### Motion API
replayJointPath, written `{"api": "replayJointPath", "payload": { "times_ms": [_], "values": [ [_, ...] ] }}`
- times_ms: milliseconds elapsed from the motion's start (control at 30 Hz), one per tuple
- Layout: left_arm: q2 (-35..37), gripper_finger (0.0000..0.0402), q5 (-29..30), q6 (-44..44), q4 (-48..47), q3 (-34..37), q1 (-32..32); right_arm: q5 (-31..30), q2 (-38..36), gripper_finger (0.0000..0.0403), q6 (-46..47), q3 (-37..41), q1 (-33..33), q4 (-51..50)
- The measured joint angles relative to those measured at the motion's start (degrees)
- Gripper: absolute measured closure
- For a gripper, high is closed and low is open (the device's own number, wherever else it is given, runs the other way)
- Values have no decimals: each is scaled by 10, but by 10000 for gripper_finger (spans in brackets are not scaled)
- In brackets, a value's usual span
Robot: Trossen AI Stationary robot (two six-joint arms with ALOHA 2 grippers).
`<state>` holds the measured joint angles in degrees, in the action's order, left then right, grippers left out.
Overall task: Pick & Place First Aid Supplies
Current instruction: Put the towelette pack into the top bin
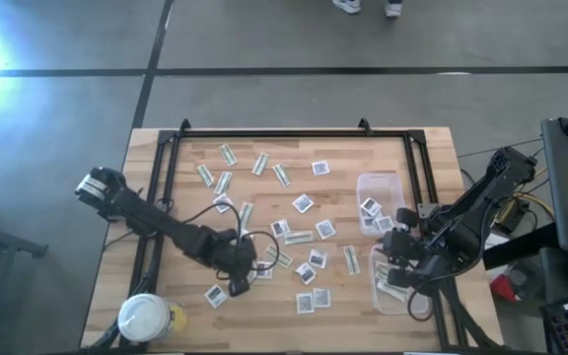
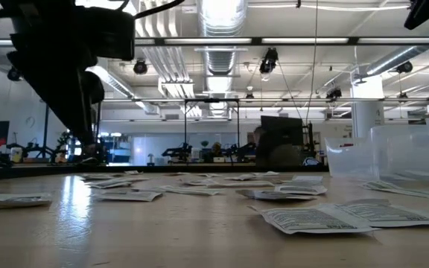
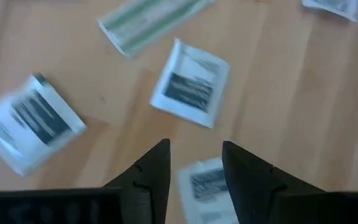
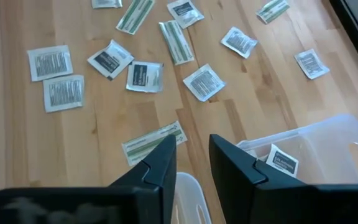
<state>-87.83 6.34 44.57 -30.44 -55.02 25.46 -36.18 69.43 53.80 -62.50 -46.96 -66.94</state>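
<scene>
Many first aid supplies lie flat and scattered on the wooden table (image 1: 432, 148): square white packets (image 1: 304, 202) with dark print and narrow green-and-white strips (image 1: 282, 176). My left gripper (image 1: 238, 284) (image 3: 194, 163) stands open, pointing steeply down over the near middle of the table. One white packet (image 3: 207, 186) shows on the table below the gap between its fingers, another packet (image 3: 191, 84) lies just beyond. My right gripper (image 1: 395, 268) (image 4: 192, 152) is only slightly open and holds nothing, above the near clear tub (image 1: 407, 301).
A second clear tub (image 1: 378, 187) (image 4: 316, 146) with a few packets in it stands farther back at the right. A white-lidded round jar (image 1: 146, 318) stands at the near left corner. A black frame (image 1: 274, 135) runs along the table's far and side edges.
</scene>
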Motion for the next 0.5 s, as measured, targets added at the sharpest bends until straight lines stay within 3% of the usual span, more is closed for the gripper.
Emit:
{"api": "replayJointPath", "payload": {
  "times_ms": [133, 300, 500],
  "values": [
    [0, 264, -15, 68, 0, 2, 6, 0, 0, 318, 2, 0, 0, 0],
    [0, 264, -27, 220, 0, 15, 6, 0, 0, 324, 2, 0, 0, 1],
    [0, 264, -44, 283, 1, 31, 6, 0, 0, 330, 2, 0, 0, 2]
  ]
}}
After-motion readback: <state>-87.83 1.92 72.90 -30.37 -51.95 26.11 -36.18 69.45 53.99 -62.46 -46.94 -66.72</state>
